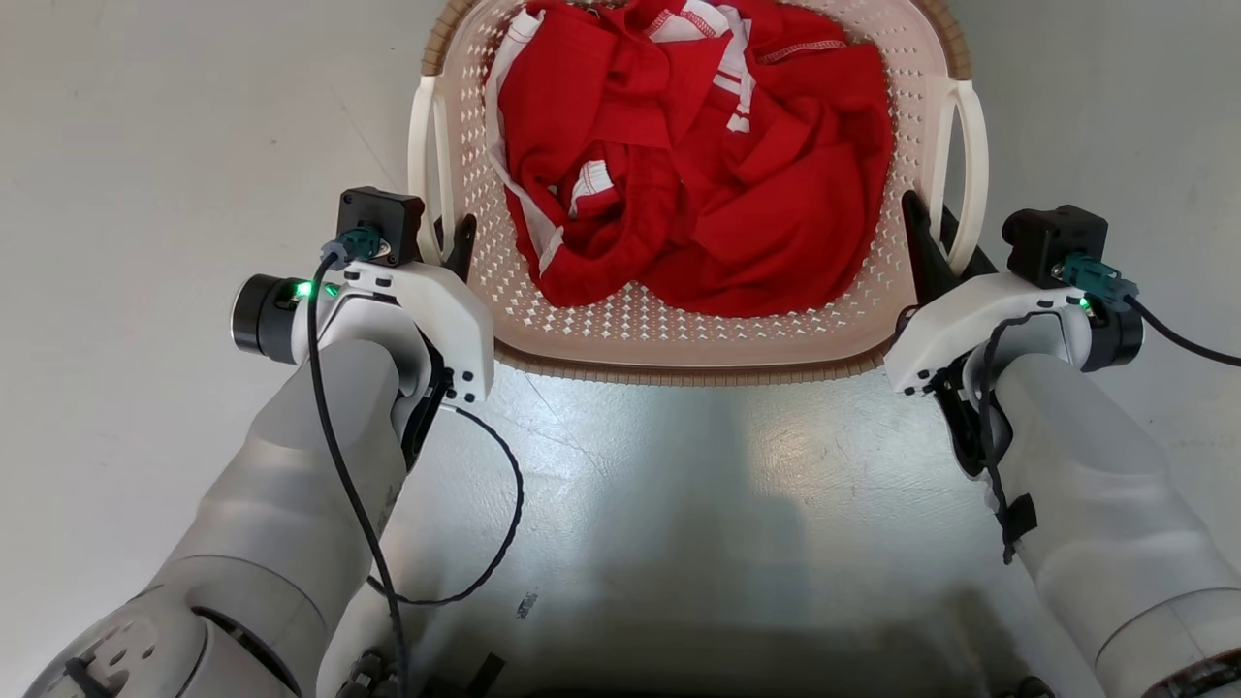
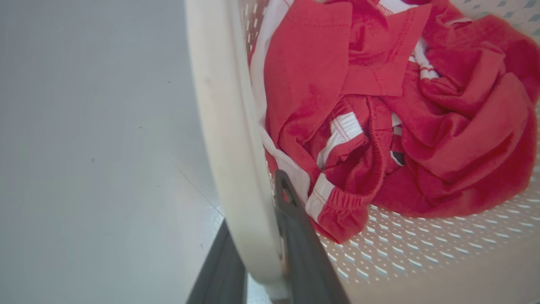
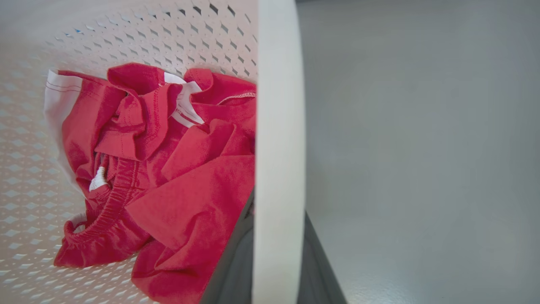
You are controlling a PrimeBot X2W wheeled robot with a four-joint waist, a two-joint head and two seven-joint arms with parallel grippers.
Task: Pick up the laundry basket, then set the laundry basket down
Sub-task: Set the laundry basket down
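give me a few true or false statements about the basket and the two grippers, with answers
1. The laundry basket holds red clothing with white trim. True.
2. The left gripper has a dark finger on each side of the basket's left handle. True.
3. The right gripper hangs wide open, well away from the basket. False: its fingers flank the right handle.
4. The basket's walls are solid, with no holes. False: they are perforated all over.
5. A wooden table lies under the basket. False: a pale grey floor is beneath it.
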